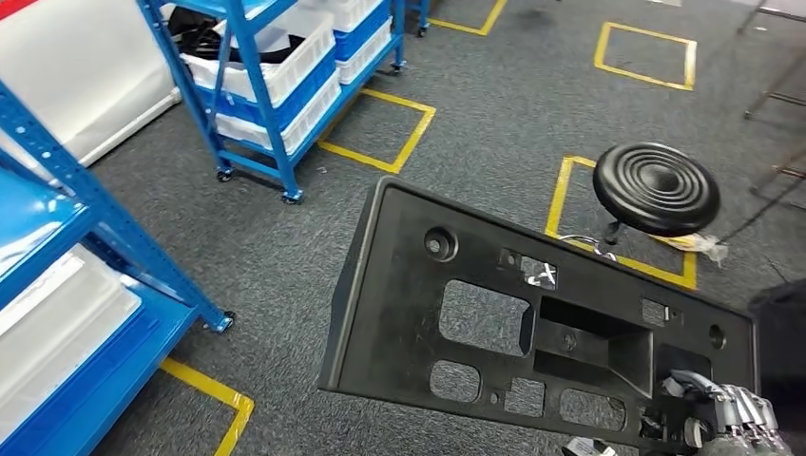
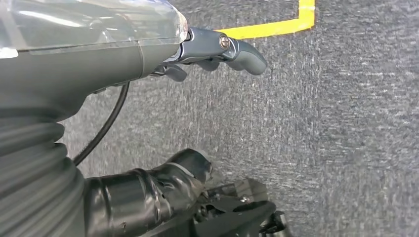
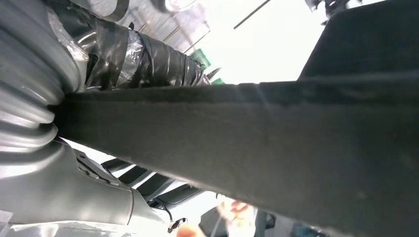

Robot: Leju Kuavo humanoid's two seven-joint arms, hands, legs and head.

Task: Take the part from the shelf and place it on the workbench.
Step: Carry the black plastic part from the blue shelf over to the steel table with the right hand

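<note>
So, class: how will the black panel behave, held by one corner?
The black panel looks stiff: held at one corner by the right hand, it shows no sag. Its many cut-outs suggest it is light. Gripped off-centre, it may tilt or swing.

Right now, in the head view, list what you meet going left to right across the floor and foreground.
Near blue shelf → wheeled blue rack with white bins → black plastic part → round black stool → right robot hand gripping the part's lower right corner.
</note>
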